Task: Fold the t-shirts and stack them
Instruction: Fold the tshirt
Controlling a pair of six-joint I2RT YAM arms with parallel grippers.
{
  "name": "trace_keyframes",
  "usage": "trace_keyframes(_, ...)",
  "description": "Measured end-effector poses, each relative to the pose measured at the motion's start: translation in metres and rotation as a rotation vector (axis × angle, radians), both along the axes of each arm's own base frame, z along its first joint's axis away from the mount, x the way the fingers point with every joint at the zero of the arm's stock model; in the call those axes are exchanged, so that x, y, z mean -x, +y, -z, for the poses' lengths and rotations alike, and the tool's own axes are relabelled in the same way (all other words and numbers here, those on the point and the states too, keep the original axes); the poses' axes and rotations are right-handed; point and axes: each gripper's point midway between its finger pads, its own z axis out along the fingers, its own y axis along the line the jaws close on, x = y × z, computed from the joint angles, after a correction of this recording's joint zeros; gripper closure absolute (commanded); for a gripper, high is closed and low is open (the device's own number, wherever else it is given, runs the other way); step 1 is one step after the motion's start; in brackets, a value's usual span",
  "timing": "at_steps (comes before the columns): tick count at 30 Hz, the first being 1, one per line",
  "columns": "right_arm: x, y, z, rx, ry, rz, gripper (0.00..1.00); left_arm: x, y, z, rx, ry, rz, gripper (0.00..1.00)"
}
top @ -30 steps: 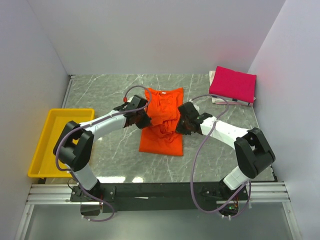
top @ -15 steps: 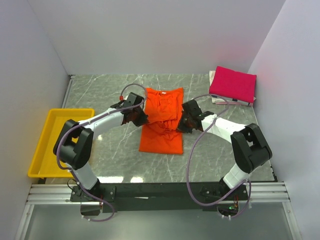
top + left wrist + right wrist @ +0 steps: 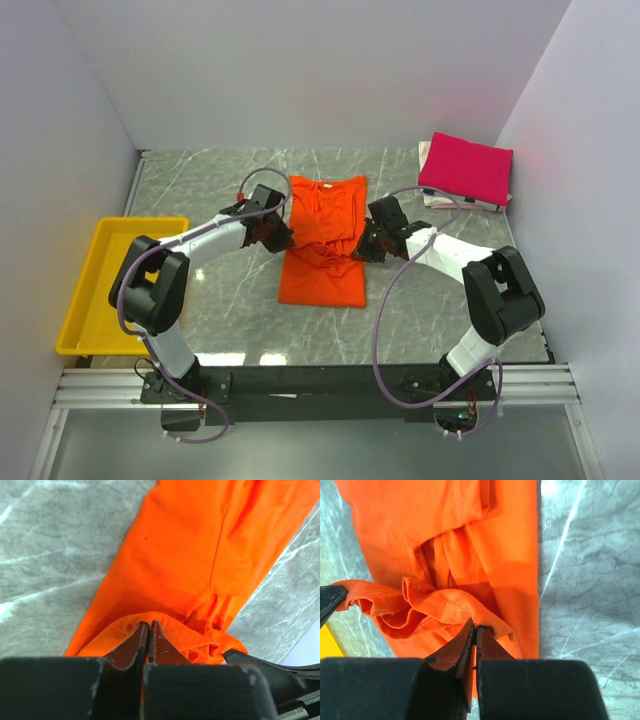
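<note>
The orange t-shirt (image 3: 322,245) lies as a long strip in the middle of the table, its near half doubled back over the middle. My left gripper (image 3: 283,236) is shut on the shirt's left hem edge (image 3: 165,625). My right gripper (image 3: 357,243) is shut on the right hem edge (image 3: 465,612). Both hold the hem a little above the lower layer of the orange t-shirt, which shows in the left wrist view (image 3: 190,545) and the right wrist view (image 3: 420,515). The magenta-pink t-shirt (image 3: 465,167) lies folded at the back right corner.
A yellow tray (image 3: 92,282) stands at the left edge of the table. White cloth (image 3: 436,201) pokes out under the pink shirt. Walls close in the table on three sides.
Both grippers have moved the shirt's hem only a little. The bunched cloth in the middle has spread flatter.
</note>
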Motion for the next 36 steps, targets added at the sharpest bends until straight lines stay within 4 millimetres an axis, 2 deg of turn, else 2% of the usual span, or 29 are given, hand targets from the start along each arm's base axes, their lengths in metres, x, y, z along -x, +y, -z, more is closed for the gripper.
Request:
trace_keyframes(3,-0.004,-0.002,-0.002,-0.014,-0.007,0.008,0.99,-0.002,0.003,0.0,0.002,0.001,-0.007,0.99)
trace_keyframes(6,-0.009,-0.004,-0.004,-0.03,-0.016,0.015,0.86,-0.004,0.004,0.0,0.006,0.001,-0.008,0.99)
trace_keyframes(7,-0.01,-0.004,-0.005,-0.035,-0.018,0.017,0.77,-0.004,0.004,0.0,0.009,-0.002,-0.003,0.99)
trace_keyframes(9,-0.011,-0.004,-0.006,-0.044,-0.021,0.015,0.7,-0.006,0.003,0.0,0.019,-0.009,0.008,0.99)
trace_keyframes(10,-0.012,-0.004,-0.006,-0.047,-0.023,0.013,0.62,-0.006,0.002,-0.001,0.024,-0.013,0.014,0.96)
trace_keyframes(11,-0.013,-0.003,-0.007,-0.051,-0.025,0.015,0.57,-0.008,0.001,-0.002,0.033,-0.019,0.022,0.86)
trace_keyframes(12,-0.013,-0.003,-0.007,-0.054,-0.029,0.014,0.53,-0.009,0.0,-0.003,0.04,-0.026,0.034,0.67)
trace_keyframes(13,-0.014,-0.004,-0.007,-0.056,-0.032,0.013,0.43,-0.01,-0.001,-0.005,0.045,-0.036,0.048,0.54)
trace_keyframes(14,-0.014,-0.005,-0.007,-0.057,-0.033,0.016,0.41,-0.012,0.0,-0.006,0.049,-0.044,0.056,0.47)
trace_keyframes(15,-0.014,-0.007,-0.007,-0.057,-0.032,0.02,0.41,-0.014,0.0,-0.007,0.054,-0.05,0.059,0.28)
trace_keyframes(18,-0.016,-0.014,-0.011,-0.049,-0.044,0.038,0.39,-0.022,0.01,-0.01,0.049,-0.068,0.042,0.13)
trace_keyframes(21,-0.019,-0.019,-0.025,-0.037,-0.088,0.047,0.46,-0.026,0.025,-0.015,0.022,-0.081,0.0,0.21)
trace_keyframes(23,-0.019,-0.021,-0.038,-0.03,-0.131,0.042,0.59,-0.025,0.035,-0.026,-0.007,-0.105,-0.027,0.28)
trace_keyframes(24,-0.018,-0.02,-0.042,-0.023,-0.148,0.039,0.66,-0.024,0.037,-0.033,-0.011,-0.122,-0.032,0.41)
trace_keyframes(25,-0.016,-0.018,-0.046,-0.017,-0.161,0.027,0.72,-0.021,0.036,-0.04,-0.01,-0.134,-0.032,0.48)
trace_keyframes(28,-0.005,-0.002,-0.044,0.002,-0.164,-0.027,0.71,-0.011,0.027,-0.052,-0.005,-0.163,0.004,0.65)
trace_keyframes(29,0.001,0.005,-0.04,0.01,-0.156,-0.053,0.71,-0.007,0.022,-0.052,-0.004,-0.162,0.019,0.77)
trace_keyframes(32,0.011,0.022,-0.03,0.025,-0.128,-0.114,0.71,0.005,0.004,-0.04,0.005,-0.126,0.07,0.97)
trace_keyframes(36,0.01,0.032,-0.011,0.052,-0.083,-0.153,0.72,0.013,-0.01,-0.007,0.011,-0.033,0.11,0.99)
